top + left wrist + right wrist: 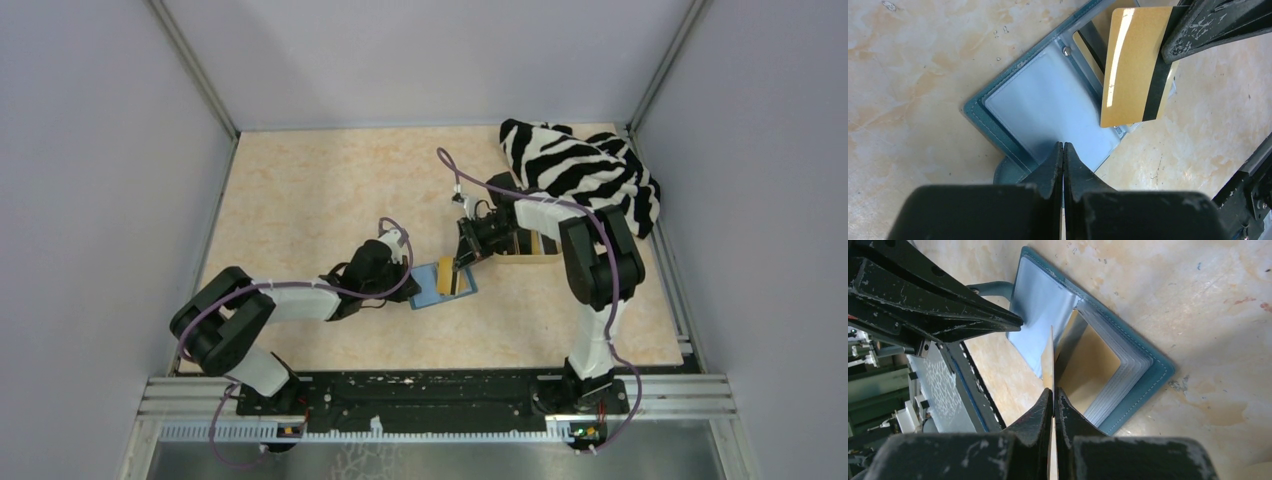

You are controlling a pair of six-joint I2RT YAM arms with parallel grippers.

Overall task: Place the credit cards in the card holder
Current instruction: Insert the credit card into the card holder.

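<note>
The teal card holder (437,289) lies open on the table, its clear sleeves showing (1048,105). My left gripper (1063,145) is shut, its tips resting on the near edge of a clear sleeve; whether it pinches the sleeve I cannot tell. My right gripper (1054,392) is shut on an orange-gold credit card (1130,65) with a black stripe, held on edge just above the holder's right half (1143,375). Another gold card (1087,50) lies in a sleeve beneath it. In the top view the right gripper (462,262) hangs over the holder and the left gripper (412,283) meets its left side.
A zebra-striped cloth (580,170) is heaped at the back right corner. A tan tray (535,258) shows partly behind the right arm. Grey walls close the table in on the left, right and back.
</note>
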